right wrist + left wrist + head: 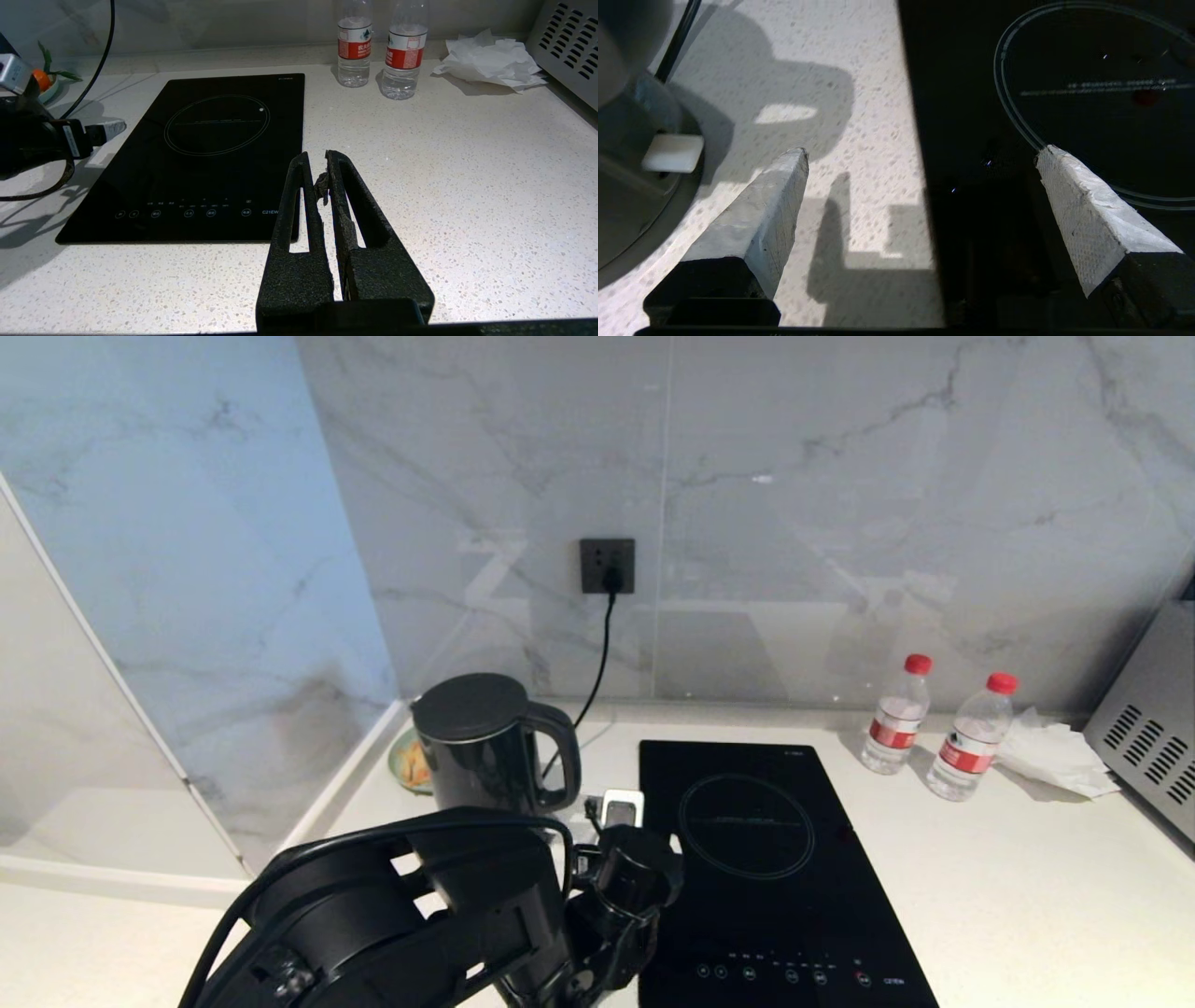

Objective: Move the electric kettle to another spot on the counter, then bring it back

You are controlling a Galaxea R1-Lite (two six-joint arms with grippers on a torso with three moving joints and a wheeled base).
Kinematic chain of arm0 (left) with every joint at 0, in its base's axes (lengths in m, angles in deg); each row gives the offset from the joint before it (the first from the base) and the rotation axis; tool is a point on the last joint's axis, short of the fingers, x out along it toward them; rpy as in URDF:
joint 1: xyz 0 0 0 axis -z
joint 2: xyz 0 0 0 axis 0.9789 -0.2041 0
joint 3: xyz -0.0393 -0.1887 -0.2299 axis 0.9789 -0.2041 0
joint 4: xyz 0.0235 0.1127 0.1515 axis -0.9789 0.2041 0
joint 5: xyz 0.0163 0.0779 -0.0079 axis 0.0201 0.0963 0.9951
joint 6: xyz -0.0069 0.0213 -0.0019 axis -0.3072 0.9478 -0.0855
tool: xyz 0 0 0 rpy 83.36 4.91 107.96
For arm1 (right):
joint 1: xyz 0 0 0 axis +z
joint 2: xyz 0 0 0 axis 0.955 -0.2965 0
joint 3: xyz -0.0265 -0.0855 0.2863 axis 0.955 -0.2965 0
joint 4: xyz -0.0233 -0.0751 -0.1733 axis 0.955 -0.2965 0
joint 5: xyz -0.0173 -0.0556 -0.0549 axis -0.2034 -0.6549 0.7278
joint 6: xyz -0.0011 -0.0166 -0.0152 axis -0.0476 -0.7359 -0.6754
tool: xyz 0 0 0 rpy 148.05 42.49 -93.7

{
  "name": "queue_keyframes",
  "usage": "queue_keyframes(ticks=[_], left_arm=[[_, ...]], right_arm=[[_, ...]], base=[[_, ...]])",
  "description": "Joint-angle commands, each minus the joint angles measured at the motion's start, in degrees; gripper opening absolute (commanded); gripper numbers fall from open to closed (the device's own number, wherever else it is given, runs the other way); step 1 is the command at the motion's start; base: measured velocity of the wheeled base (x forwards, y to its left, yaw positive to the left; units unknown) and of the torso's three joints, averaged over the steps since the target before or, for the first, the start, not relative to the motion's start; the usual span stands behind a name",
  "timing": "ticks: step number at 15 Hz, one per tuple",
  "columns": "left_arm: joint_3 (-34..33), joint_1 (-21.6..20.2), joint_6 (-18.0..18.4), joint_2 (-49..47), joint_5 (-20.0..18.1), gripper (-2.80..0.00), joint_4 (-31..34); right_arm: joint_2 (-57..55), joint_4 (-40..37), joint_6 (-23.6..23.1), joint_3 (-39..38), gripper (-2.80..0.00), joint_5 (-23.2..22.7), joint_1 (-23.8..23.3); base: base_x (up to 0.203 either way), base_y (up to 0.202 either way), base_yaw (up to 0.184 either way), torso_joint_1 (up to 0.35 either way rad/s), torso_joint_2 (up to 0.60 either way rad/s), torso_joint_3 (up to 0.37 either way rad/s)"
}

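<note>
The glossy black electric kettle (485, 747) stands upright at the back left of the off-white counter (1027, 896), its loop handle turned toward the hob. My left gripper (616, 812) hovers low just in front of the handle. In the left wrist view it (922, 153) is open wide and empty, one finger over the counter (859, 140) and the other over the hob. The kettle's foot (621, 121) and its pale switch (672, 151) lie off to the side, apart from the fingers. My right gripper (317, 156) is shut and empty above the counter's front.
A black glass hob (747, 859) sits on the counter beside the kettle. A cord (597, 663) runs up to a wall socket (607, 565). Two water bottles (896, 714), crumpled tissue (1055, 751) and a grey vented appliance (1148, 737) stand at the back right. A small dish (408, 761) sits behind the kettle.
</note>
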Motion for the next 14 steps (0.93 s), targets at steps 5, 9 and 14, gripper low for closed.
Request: queue_keyframes(ticks=[5, 9, 14], left_arm=[[2.0, -2.5, 0.0, -1.5, 2.0, 0.00, 0.1], [1.4, -3.5, 0.0, -1.4, 2.3, 0.00, 0.0], [0.9, -4.1, 0.0, -1.4, 2.4, 0.00, -0.3]], right_arm=[[0.0, 0.0, 0.0, 0.0, -2.80, 0.1, 0.0], [0.0, 0.0, 0.0, 0.0, -2.80, 0.0, 0.0], [0.0, 0.0, 0.0, 0.0, -2.80, 0.1, 0.0]], base=[[0.000, 0.000, 0.000, 0.000, 0.00, 0.000], [0.000, 0.000, 0.000, 0.000, 0.00, 0.000], [0.000, 0.000, 0.000, 0.000, 0.00, 0.000]])
